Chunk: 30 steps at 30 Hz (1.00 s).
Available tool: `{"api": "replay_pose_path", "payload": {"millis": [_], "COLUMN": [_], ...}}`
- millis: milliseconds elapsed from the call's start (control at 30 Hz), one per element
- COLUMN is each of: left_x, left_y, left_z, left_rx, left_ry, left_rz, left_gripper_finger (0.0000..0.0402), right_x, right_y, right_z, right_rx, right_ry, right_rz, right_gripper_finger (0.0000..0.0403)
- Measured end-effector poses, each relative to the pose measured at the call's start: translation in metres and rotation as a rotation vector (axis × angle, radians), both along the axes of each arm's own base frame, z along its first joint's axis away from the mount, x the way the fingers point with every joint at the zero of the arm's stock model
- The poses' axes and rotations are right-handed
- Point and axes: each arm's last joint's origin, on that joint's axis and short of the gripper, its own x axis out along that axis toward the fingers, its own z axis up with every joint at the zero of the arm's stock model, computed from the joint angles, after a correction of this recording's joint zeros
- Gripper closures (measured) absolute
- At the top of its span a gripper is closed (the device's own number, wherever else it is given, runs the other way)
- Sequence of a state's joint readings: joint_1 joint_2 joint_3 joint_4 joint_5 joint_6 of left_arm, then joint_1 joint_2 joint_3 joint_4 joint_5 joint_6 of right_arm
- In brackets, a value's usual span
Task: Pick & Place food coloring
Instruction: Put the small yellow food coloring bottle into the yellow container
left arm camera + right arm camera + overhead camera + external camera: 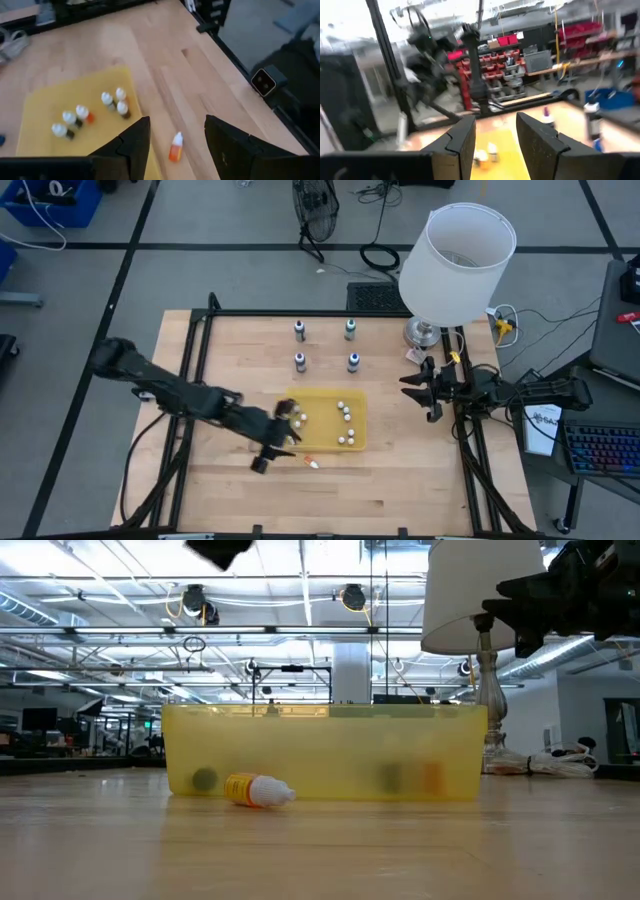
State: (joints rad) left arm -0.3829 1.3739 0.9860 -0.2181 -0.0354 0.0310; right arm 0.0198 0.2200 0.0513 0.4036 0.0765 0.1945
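Orange-bodied, white-capped, one food coloring bottle (175, 148) lies on its side on the table just outside the yellow tray (356, 402), near its front wall. I have the left gripper (175, 137) high over the table, fingers apart and empty, the bottle beyond their tips; its long axis seems to run roughly along the gap. The right gripper (495, 132), parted and empty, waits well away beside the lamp (455, 260).
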Motion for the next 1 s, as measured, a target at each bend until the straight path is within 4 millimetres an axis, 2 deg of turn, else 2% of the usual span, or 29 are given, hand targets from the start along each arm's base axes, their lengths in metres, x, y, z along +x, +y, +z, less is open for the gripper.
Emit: {"api": "replay_pose_path", "payload": {"millis": [167, 333, 500, 700, 733, 833, 900, 1000], "left_x": [-0.054, -0.095, -0.119, -0.131, -0.131, -0.132, -0.133, -0.133], "left_y": [0.017, 0.037, 0.047, 0.053, 0.053, 0.053, 0.053, 0.053], "left_z": [-0.021, -0.034, -0.048, -0.063, -0.065, -0.069, -0.073, -0.074], "left_rx": [-0.077, -0.152, -0.226, -0.256, -0.253, -0.247, -0.242, -0.236], "left_ry": [-0.129, -0.304, -0.411, -0.437, -0.433, -0.424, -0.414, -0.411], "left_rz": [0.099, 0.197, 0.199, 0.204, 0.204, 0.204, 0.204, 0.204], "left_gripper_finger": [0.0200, 0.0200, 0.0210, 0.0214, 0.0213, 0.0209, 0.0205, 0.0199], "right_x": [-0.001, 0.000, 0.000, 0.007, 0.013, 0.045, 0.074, 0.127], "right_y": [0.001, 0.001, 0.000, 0.022, 0.027, 0.046, 0.062, 0.095], "right_z": [0.003, 0.004, 0.011, 0.029, 0.025, 0.041, 0.052, 0.064], "right_rx": [0.255, 0.328, 0.429, 0.285, 0.260, 0.221, 0.180, 0.067], "right_ry": [-0.043, -0.058, -0.148, -0.314, -0.256, -0.110, -0.002, 0.163], "right_rz": [0.067, 0.103, 0.073, 0.263, 0.260, 0.170, 0.100, 0.135], "right_gripper_finger": [0.0273, 0.0273, 0.0273, 0.0273, 0.0273, 0.0273, 0.0273, 0.0273]}}
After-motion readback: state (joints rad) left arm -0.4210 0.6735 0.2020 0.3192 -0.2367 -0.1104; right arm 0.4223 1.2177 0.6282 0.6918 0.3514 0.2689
